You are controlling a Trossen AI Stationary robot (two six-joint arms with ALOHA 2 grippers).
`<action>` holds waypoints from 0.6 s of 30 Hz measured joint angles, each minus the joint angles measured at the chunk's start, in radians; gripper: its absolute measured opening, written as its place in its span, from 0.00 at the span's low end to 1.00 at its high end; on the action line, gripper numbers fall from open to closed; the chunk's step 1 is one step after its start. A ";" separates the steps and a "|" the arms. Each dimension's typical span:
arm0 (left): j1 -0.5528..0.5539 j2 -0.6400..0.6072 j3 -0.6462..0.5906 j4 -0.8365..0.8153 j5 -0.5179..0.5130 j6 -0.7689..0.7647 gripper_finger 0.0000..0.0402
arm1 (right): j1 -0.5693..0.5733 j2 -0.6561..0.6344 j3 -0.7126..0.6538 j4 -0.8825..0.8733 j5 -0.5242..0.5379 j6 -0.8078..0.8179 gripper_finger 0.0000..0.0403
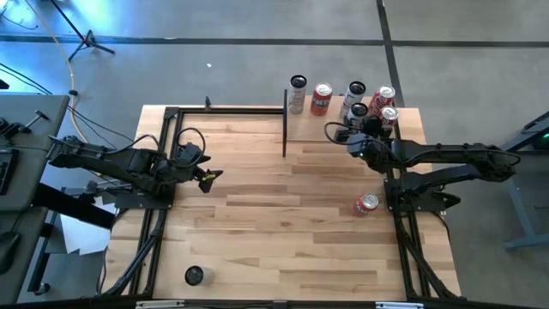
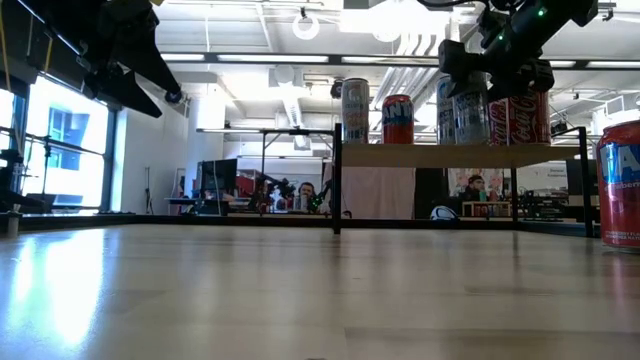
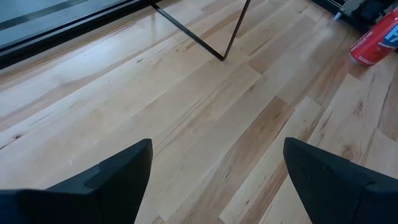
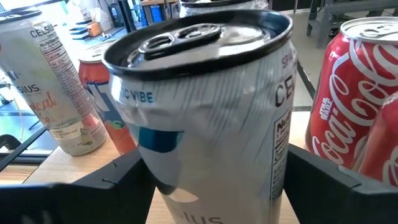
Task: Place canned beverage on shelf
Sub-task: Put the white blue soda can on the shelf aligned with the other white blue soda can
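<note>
The right gripper (image 1: pixel 360 129) is over the shelf (image 2: pixel 440 155), its fingers (image 4: pixel 118 183) set either side of a white can (image 4: pixel 211 124), which stands on the shelf board; whether they press it or have let go, I cannot tell. Crowding it are Coca-Cola cans (image 4: pixel 354 99), a tall pale can (image 4: pixel 46 87) and an orange one. Another red can (image 1: pixel 366 204) stands on the table (image 1: pixel 257 223) (beside the right arm's base). The left gripper (image 1: pixel 210 178) waits with fingers spread wide, empty.

red can (image 2: pixel 620 184) cut off at frame edge
</note>
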 joint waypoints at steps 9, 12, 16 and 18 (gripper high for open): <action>0.000 0.000 0.000 0.000 0.000 0.000 0.84 | 0.000 0.000 0.000 0.000 0.004 0.043 0.73; 0.000 0.000 0.000 0.000 0.000 0.000 0.84 | 0.000 0.000 0.000 0.000 0.005 0.043 0.73; 0.000 0.000 0.000 0.000 0.000 0.000 0.84 | 0.000 0.000 0.000 0.001 0.004 0.043 0.75; 0.000 0.000 0.000 0.000 0.000 0.000 0.84 | 0.000 0.000 0.000 0.001 0.005 0.043 0.79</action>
